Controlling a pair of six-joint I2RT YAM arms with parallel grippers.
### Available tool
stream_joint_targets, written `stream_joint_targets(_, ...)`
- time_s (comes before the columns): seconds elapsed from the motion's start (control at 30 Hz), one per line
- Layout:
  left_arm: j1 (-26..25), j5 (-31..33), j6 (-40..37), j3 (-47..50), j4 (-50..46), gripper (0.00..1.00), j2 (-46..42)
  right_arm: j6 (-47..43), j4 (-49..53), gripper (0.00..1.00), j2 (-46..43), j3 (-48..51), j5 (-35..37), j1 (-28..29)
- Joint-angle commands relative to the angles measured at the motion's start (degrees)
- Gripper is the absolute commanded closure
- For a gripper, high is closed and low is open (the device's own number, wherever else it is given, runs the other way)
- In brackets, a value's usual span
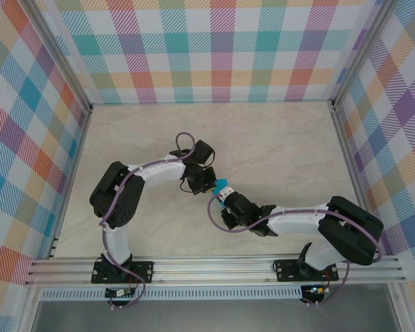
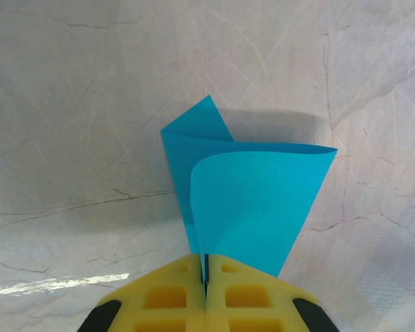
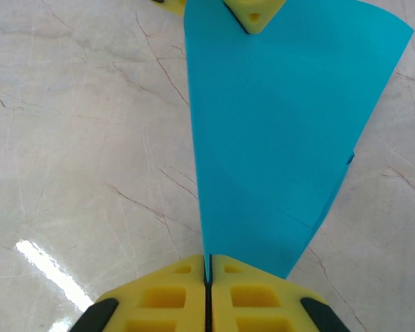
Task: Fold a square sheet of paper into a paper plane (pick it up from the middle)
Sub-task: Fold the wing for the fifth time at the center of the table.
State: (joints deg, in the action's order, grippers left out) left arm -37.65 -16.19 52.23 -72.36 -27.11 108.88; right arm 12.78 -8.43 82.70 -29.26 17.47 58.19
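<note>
The square sheet of paper (image 1: pixel 223 185) is held between the two arms over the middle of the table (image 1: pixel 283 145), somewhat nearer the near edge than the far one, and appears to be raised off the surface. The left gripper (image 2: pixel 206 268) is seen pressed together on one edge of the sheet, and the right gripper (image 3: pixel 208 266) is likewise closed on it from the opposite side. In the right wrist view a yellow fingertip (image 3: pixel 252 12) of the left gripper is seen at the far end of the sheet.

The paper is doubled over on itself in a loose, rounded bend, with one corner showing behind the front layer. A first fold is judged to be under way, though whether it is pressed flat cannot be told. No pointed nose, centre crease or wings are formed. Most of the folding is therefore judged to remain.
</note>
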Motion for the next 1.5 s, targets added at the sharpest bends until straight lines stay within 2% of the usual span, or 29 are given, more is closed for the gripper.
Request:
stream_joint_targets(0.0,0.8,-0.3,-0.6,0.1,-2.1,0.97,-1.9,0.1,0.6,0.96,-1.0,-0.9,1.0,0.3)
stream_joint_targets(0.17,0.9,0.7,-1.3,0.6,-2.2,0.79,-3.9,1.1,0.6,0.98,-1.3,-0.8,-1.0,0.2)
stream_joint_targets(0.37,1.0,4.1,-3.4,2.6,-1.8,0.63,-8.8,3.5,1.0,0.99,-1.0,-1.0,-2.1,0.0)
stream_joint_targets(0.5,1.0,7.3,-4.6,5.9,-2.7,0.52,-15.1,7.1,0.5,0.99,-1.5,0.4,-3.4,0.1)
stream_joint_targets(0.7,1.1,14.1,-4.7,13.4,-2.8,0.42,-27.3,10.0,0.4,0.99,-1.7,1.7,-4.8,0.0)
stream_joint_targets(0.9,1.2,15.6,-3.6,18.3,0.5,0.39,-33.3,9.3,0.4,0.98,-2.4,1.6,-6.5,-0.9)
stream_joint_targets(1.27,1.2,16.6,-3.5,23.0,4.7,0.39,-37.7,10.5,-0.1,0.99,0.1,0.0,-13.2,-4.1)
stream_joint_targets(1.47,1.2,15.8,-3.5,25.4,6.7,0.38,-38.7,13.2,-3.6,0.99,-1.1,2.1,-18.2,-6.6)
